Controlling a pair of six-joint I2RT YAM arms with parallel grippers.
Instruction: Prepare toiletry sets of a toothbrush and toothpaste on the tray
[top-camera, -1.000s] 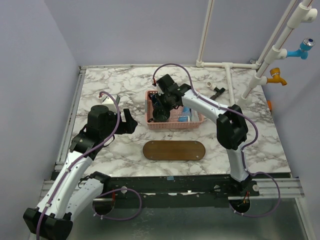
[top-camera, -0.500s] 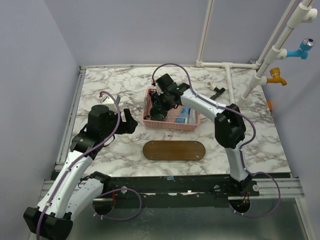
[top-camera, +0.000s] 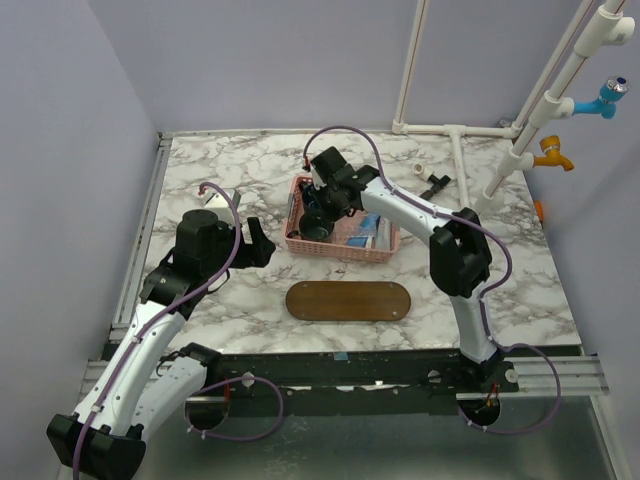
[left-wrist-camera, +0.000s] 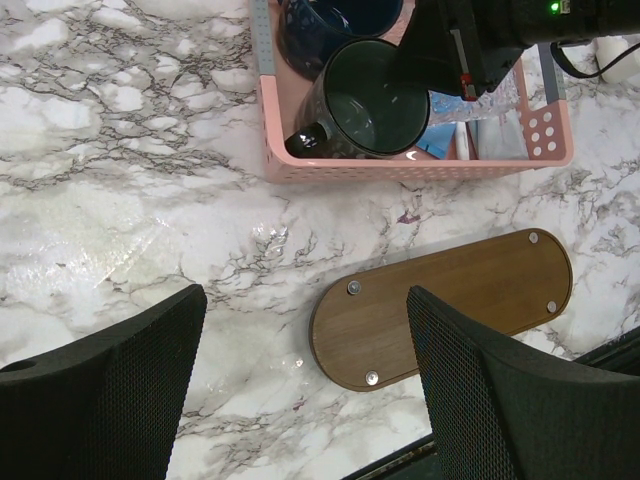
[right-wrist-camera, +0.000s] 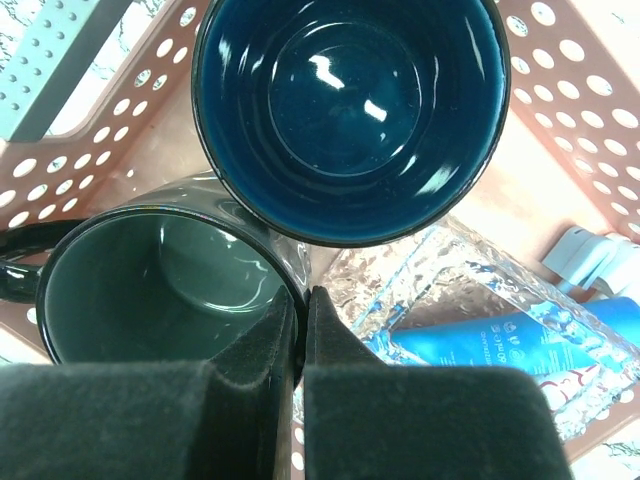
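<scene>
**Right arm grips a mug in the basket while the tray sits in front of it.** The right gripper (right-wrist-camera: 298, 330) is pictured reaching down into the pink basket (left-wrist-camera: 420, 170). Its two black fingers (right-wrist-camera: 250, 400) are closed tight on the rim of a dark green mug (right-wrist-camera: 150, 290), and the mug's wall is caught in the thin slit between them. This mug is held at the basket's left end, against the near wall, with its handle turned towards the near left corner. A glossy blue mug (right-wrist-camera: 350, 100) is seen just behind it in the same end, the two rims overlapping in the wrist view. The basket's right half is filled by crinkled clear wrapping (right-wrist-camera: 450, 280), and a blue tube (right-wrist-camera: 480, 345) is visible through it. What else is packed there cannot be made out.

The tray (top-camera: 347, 301), a dark brown wooden board with rounded ends, is laid flat on the marble table (top-camera: 230, 170). It lies on the near side of the basket, parallel to its long wall, with a strip of marble between them.

The left gripper (left-wrist-camera: 305, 390) is held above the marble to the left of the basket and slightly nearer the arm bases. Its jaws are spread wide and nothing is gripped between them.
</scene>
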